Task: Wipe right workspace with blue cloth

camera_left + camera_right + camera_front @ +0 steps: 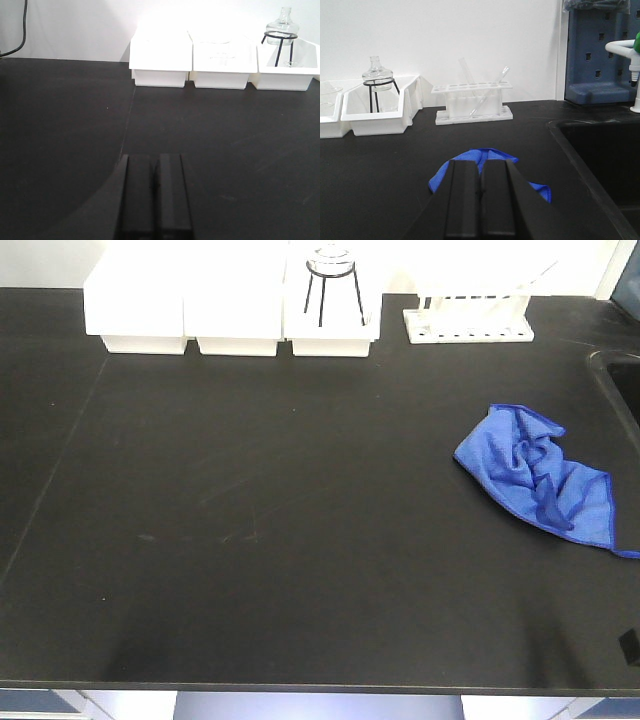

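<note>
The blue cloth lies crumpled on the right part of the black counter, near the sink. In the right wrist view it lies just beyond my right gripper, which is shut, empty and apart from the cloth. My left gripper is shut and empty over the bare left part of the counter. Neither arm reaches over the counter in the front view.
Three white bins line the back edge, the right one holding a glass flask on a black stand. A white test tube rack stands to the back right. A black sink opens at the right edge.
</note>
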Controlling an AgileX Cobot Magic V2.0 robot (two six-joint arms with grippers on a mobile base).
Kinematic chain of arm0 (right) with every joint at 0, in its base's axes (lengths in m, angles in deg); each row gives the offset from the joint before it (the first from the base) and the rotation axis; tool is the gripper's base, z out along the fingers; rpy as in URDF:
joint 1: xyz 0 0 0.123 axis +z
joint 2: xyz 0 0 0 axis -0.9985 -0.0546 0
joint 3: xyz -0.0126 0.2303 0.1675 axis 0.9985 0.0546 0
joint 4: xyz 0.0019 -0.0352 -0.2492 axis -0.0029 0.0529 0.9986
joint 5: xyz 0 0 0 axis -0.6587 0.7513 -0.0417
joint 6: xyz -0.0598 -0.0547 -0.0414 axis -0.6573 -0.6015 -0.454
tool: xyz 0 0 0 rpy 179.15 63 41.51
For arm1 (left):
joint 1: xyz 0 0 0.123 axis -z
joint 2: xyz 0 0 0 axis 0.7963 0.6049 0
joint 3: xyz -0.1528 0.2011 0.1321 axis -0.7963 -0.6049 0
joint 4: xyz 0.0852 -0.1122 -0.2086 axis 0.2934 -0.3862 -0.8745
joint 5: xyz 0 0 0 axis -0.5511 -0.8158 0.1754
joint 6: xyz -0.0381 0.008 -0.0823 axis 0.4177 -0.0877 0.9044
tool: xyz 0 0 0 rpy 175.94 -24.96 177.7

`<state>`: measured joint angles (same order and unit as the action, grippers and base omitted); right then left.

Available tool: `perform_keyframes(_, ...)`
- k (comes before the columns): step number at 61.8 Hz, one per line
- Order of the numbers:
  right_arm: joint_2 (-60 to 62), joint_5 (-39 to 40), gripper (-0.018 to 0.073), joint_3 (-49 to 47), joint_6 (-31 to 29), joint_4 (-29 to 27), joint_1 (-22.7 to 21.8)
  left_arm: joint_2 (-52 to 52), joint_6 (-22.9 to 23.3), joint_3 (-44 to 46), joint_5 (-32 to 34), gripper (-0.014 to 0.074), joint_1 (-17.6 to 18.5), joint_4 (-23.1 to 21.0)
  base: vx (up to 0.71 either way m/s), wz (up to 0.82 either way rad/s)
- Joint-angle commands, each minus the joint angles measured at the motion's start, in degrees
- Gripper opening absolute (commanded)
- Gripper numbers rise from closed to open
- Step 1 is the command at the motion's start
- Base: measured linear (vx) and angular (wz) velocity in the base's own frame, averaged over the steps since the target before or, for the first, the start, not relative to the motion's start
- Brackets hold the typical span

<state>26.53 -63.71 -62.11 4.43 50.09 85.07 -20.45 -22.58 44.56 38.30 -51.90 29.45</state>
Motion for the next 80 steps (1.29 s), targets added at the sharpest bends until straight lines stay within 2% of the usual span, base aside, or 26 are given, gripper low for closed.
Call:
perform_keyframes(1, -0.57, 4.5, 0.0, 1.13, -0.22, 0.08, 0.14, -1.06, 0.49, -1.74, 4.7, -0.0006, -0.27, 0.05, 0.0, 0.0)
perform_keyframes(52, -0.57, 4.46, 0.0, 1.13, -1.13, 1.14, 0.14, -1.06, 0.49, -1.74, 4.7, -0.0006, -0.27, 0.05, 0.0, 0.0)
perform_keyframes(64, -0.57, 6.86, 0.0, 1.13, -1.03, 1.5, 0.14, -1.06, 0.49, -1.74, 4.7, -0.0006, -0.27, 0.05, 0.0, 0.0)
perform_keyframes(73, -0.57, 11.79, 0.0, 1.13, -0.22, 1.39, 0.14, -1.06, 0.49, -1.74, 4.7, -0.0006, -0.27, 0.05, 0.0, 0.0)
perform_keyframes(80, -0.57, 22.36, 0.0, 1.02, -0.69, 1.45, 0.14, -0.98, 0.49, -1.74, 4.7, -0.0006, -0.27, 0.05, 0.0, 0.0)
